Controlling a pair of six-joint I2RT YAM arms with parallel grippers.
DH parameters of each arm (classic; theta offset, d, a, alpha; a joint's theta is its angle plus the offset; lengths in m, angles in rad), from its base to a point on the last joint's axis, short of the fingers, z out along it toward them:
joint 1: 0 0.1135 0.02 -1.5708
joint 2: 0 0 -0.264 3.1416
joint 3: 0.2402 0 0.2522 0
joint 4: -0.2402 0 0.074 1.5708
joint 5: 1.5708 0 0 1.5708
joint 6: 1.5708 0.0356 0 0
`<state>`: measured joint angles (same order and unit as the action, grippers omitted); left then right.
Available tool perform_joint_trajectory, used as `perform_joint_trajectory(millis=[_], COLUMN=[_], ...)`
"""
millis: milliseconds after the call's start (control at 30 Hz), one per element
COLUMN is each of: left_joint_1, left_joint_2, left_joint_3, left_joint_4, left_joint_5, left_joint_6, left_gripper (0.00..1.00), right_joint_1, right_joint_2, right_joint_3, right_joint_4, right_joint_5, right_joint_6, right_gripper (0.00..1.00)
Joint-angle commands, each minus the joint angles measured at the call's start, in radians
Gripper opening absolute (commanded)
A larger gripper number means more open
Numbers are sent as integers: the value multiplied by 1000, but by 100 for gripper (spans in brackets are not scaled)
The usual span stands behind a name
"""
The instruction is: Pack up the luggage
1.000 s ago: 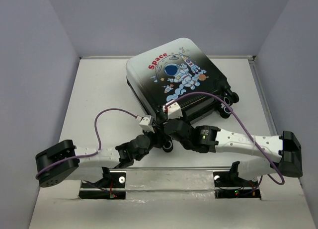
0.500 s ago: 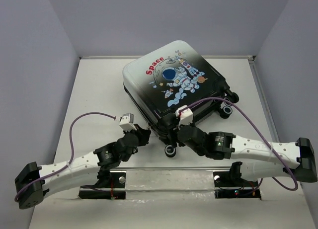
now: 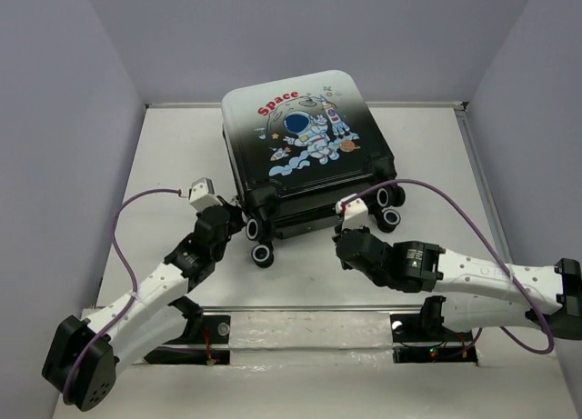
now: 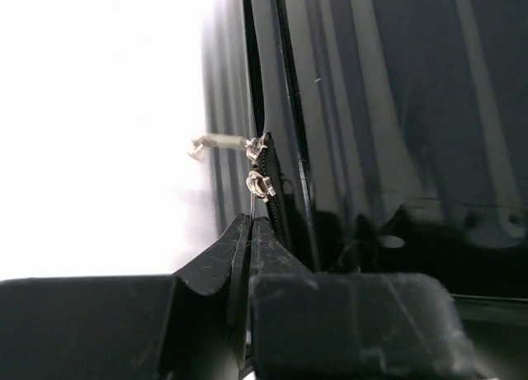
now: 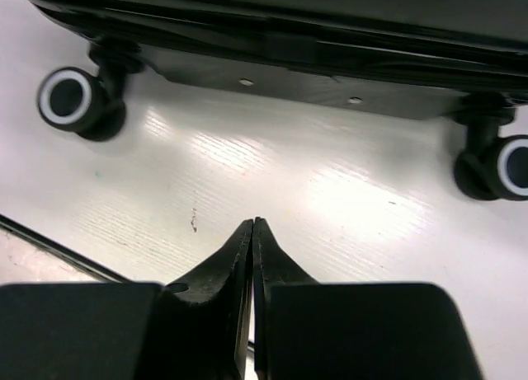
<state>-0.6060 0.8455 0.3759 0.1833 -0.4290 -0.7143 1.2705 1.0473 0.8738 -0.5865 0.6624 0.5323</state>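
1. Black-to-white hard-shell suitcase [image 3: 305,151], with a red "Space" astronaut print, lies print-up on the white table [image 3: 164,164].
2. Left gripper [image 4: 250,225]: fingers together at its zip [image 4: 262,178], perhaps pinching it.
3. Right gripper [image 5: 252,223]: fingers together, empty, near the wheels [image 5: 70,100].

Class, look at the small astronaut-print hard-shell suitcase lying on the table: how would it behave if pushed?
The glossy black-to-white hard-shell suitcase would probably stay stiff, not buckle. Lying flat on the white table, it would likely slide rather than tip. Its small black-and-white wheels at the near end might let it pivot or roll slightly.
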Motion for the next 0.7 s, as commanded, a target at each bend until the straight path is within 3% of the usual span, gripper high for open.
perform_joint_trajectory(millis=[0,33,67,133,167,233,300,333,367,400,433,500,533,667], left_joint_1=[41,41,41,40,40,34,34,34,35,34,34,34,35,34], left_joint_2=[-39,-69,-91,-179,-215,-328,-394,-448,-466,-485,-509,-522,-528,-530], left_joint_3=[57,48,43,31,32,52,84,125,147,191,214,256,297,392], left_joint_4=[51,54,48,22,4,-63,-120,-149,-181,-214,-235,-240,-236,-193], left_joint_5=[-85,-70,-41,-14,8,21,22,26,32,39,61,102,128,283], left_joint_6=[72,69,65,62,62,73,84,87,99,107,111,128,131,154], left_gripper=[12,21,45,65,81,98,99,99,99,99,99,99,99,99], right_joint_1=[1,1,1,1,1,1,1,1,10,10,10,19,20,20], right_joint_2=[-29,-27,-26,-12,-10,-9,-15,-16,-24,-30,-39,-70,-81,-144], right_joint_3=[-4,-4,-6,-9,-9,-2,2,10,16,24,27,48,57,108], right_joint_4=[-4,8,23,69,83,109,131,139,157,172,192,227,234,249], right_joint_5=[39,29,19,-13,-21,-40,-69,-87,-113,-176,-210,-298,-314,-362], right_joint_6=[-8,-23,-34,-55,-58,-71,-81,-90,-95,-110,-123,-140,-150,-196], right_gripper=[7,7,7,7,7,7,14,35,47,66,74,84,93,100])
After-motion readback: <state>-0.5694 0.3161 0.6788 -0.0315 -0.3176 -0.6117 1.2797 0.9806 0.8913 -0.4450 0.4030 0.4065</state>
